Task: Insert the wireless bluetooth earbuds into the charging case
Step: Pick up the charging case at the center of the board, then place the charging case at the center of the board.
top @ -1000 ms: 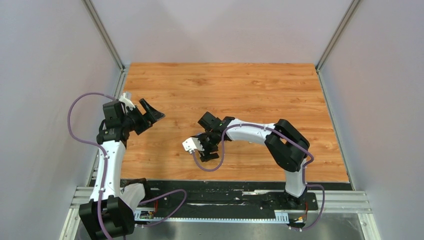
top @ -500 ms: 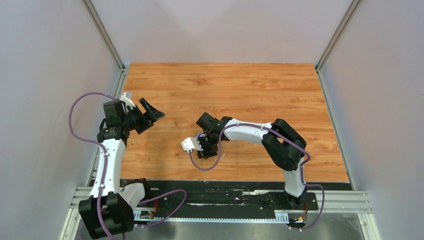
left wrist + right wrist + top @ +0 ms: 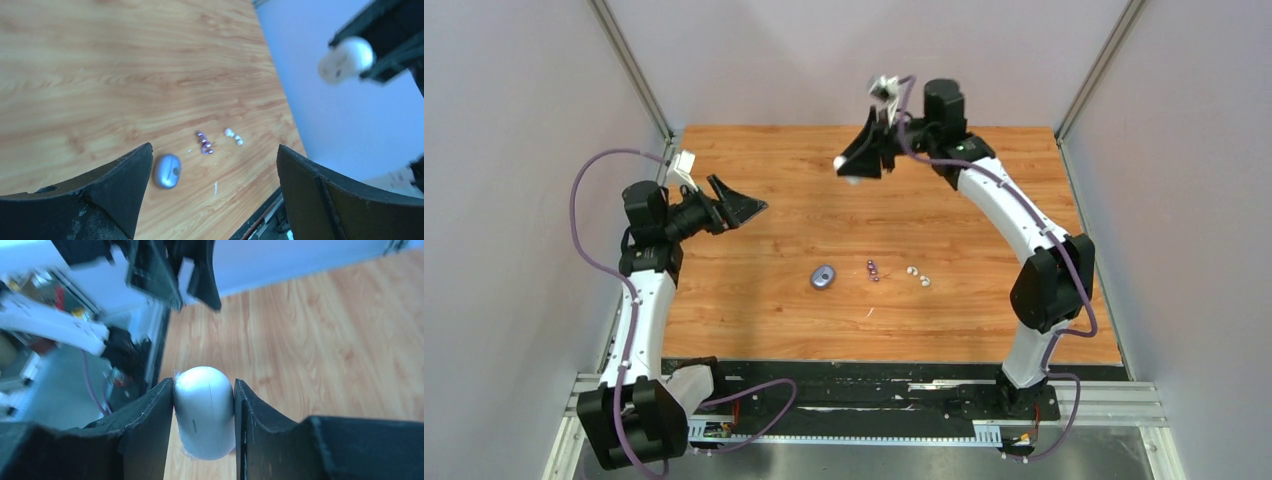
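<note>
Earbuds lie loose on the wooden table [image 3: 984, 200]: two dark purple earbuds [image 3: 872, 269] close together and two white earbuds [image 3: 917, 276] just beside them, with a bluish-purple case [image 3: 823, 277] near them on the left arm's side. The right gripper [image 3: 204, 390] hangs above the table's far edge, its jaws partly closed around a white case [image 3: 205, 415]. The left gripper [image 3: 214, 150] stands wide open and empty over the table's left side.

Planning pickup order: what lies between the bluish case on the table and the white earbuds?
The dark purple earbuds, apart from both bluish case and white earbuds; the top view shows it.
</note>
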`<state>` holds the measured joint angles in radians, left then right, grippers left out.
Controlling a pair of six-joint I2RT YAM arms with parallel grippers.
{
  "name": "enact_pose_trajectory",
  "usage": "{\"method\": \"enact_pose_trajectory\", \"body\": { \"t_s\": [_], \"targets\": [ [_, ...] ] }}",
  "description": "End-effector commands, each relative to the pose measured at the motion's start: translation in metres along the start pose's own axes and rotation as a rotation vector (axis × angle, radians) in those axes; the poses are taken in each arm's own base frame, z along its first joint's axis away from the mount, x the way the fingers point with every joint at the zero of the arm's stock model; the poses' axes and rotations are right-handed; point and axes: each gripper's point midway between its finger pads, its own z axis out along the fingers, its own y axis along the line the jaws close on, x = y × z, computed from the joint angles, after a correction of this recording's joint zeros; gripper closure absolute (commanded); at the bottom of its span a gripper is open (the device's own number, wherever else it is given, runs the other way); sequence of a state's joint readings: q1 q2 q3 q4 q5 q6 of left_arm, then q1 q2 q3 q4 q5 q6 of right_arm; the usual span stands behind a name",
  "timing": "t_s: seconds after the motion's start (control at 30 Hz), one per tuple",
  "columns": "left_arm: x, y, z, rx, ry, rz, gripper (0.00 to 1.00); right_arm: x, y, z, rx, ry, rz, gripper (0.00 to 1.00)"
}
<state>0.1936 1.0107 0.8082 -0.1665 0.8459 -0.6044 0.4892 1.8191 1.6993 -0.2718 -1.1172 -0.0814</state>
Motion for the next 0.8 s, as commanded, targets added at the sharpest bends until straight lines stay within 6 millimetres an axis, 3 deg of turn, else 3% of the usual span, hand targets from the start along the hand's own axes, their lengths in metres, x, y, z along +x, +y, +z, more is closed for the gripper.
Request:
{"method": "enact_pose_trajectory", "body": {
  "t_s": [0.0, 0.13, 0.23, 0.33, 0.5, 0.57, 0.63, 0.7, 0.77],
  "targets": [
    [-0.032, -0.097, -0.002, 0.352, 0.009, 0.313, 0.0, -0.104, 0.055, -0.039, -0.203, -0.143, 0.136, 0.83],
    [-0.016, -0.14, 0.005, 0.469, 0.122, 0.473, 0.0, -0.148, 0.07, -0.063, -0.172, -0.231, 0.065, 0.94],
    [-0.006, -0.168, 0.008, 0.53, 0.167, 0.574, 0.01, -0.174, 0.088, -0.076, -0.159, -0.283, 0.017, 0.96],
    [-0.01, -0.191, 0.007, 0.562, 0.159, 0.655, 0.01, -0.188, 0.103, -0.086, -0.139, -0.326, -0.012, 0.97],
    [-0.023, -0.205, 0.013, 0.528, 0.094, 0.775, 0.01, -0.19, 0.114, -0.092, -0.122, -0.331, -0.03, 0.99],
    [-0.037, -0.205, 0.019, 0.451, 0.043, 0.796, 0.03, -0.186, 0.107, -0.091, -0.09, -0.32, -0.018, 1.0],
    [-0.046, -0.205, 0.026, 0.398, 0.01, 0.781, 0.04, -0.185, 0.087, -0.088, 0.018, -0.351, 0.016, 1.0],
    [-0.046, -0.204, 0.032, 0.379, 0.012, 0.755, 0.06, -0.178, 0.064, -0.088, 0.139, -0.354, 0.046, 1.0],
    [-0.039, -0.198, 0.036, 0.369, 0.042, 0.745, 0.07, -0.158, 0.047, -0.085, 0.238, -0.283, -0.021, 1.0]
  ]
}}
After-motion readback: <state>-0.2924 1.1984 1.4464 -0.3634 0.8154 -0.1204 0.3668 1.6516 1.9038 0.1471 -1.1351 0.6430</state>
